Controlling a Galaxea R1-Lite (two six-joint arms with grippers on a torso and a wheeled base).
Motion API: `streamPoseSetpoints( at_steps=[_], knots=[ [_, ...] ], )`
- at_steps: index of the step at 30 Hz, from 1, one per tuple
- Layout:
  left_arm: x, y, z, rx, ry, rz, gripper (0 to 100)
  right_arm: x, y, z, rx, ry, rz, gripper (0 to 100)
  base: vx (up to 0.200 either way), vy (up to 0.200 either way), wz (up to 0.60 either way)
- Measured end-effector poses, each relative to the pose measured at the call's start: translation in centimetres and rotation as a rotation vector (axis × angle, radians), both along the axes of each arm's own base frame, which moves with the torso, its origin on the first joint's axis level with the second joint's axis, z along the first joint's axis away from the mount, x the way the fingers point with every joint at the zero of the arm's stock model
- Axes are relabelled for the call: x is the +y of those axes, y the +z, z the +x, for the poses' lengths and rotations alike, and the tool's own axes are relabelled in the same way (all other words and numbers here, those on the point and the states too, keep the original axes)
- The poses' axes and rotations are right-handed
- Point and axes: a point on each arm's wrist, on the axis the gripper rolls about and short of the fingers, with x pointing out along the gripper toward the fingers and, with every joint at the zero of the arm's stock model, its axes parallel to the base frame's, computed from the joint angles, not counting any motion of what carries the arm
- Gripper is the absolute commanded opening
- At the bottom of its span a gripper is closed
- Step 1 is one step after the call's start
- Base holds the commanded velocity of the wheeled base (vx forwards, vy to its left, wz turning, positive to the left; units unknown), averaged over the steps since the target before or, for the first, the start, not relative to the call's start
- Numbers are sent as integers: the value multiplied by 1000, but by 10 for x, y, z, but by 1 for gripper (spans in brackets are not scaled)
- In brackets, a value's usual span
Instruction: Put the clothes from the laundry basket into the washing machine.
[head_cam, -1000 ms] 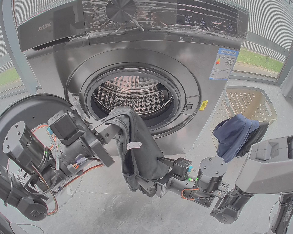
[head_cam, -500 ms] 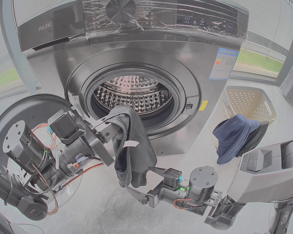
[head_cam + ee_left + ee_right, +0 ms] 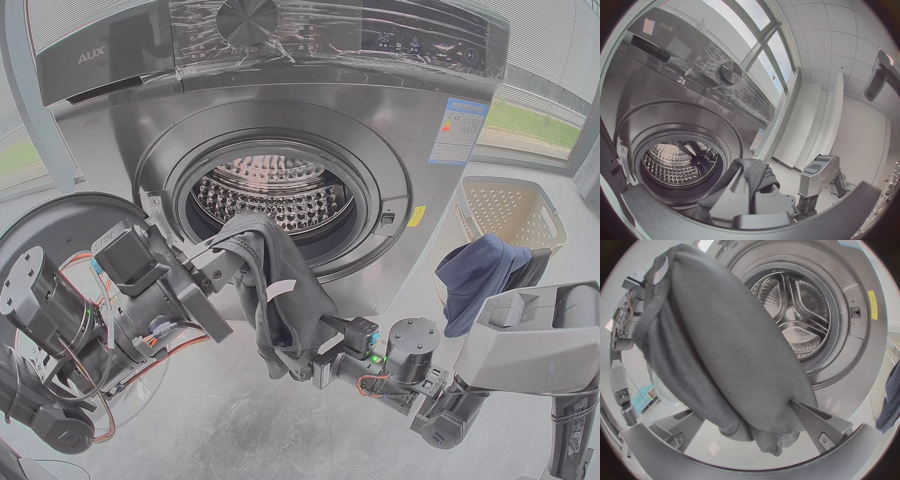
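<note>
Hanging from the left gripper, which is clamped on its top edge, is a dark garment, right in front of the washing machine and its open drum. Down at six o'clock, the right gripper has its fingers spread around the cloth's lower end. Over at three o'clock sits the laundry basket, with blue clothes draped on its rim
</note>
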Motion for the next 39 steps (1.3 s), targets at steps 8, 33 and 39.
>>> streamPoseSetpoints(
  at_steps=[8, 33, 39],
  knots=[
    [0, 2, -4, -6, -12, -4, 0, -16, 3, 22, -16, -82, 12, 100, 0, 0, 0],
    [-2, 6, -11, -21, -41, -14, 0, 20, -13, 64, -93, -82, 95, 0, 0, 0, 0],
    [-2, 6, -11, -21, -38, -15, 0, 21, -12, 65, -106, -81, 110, 0, 0, 0, 0]
  ],
)
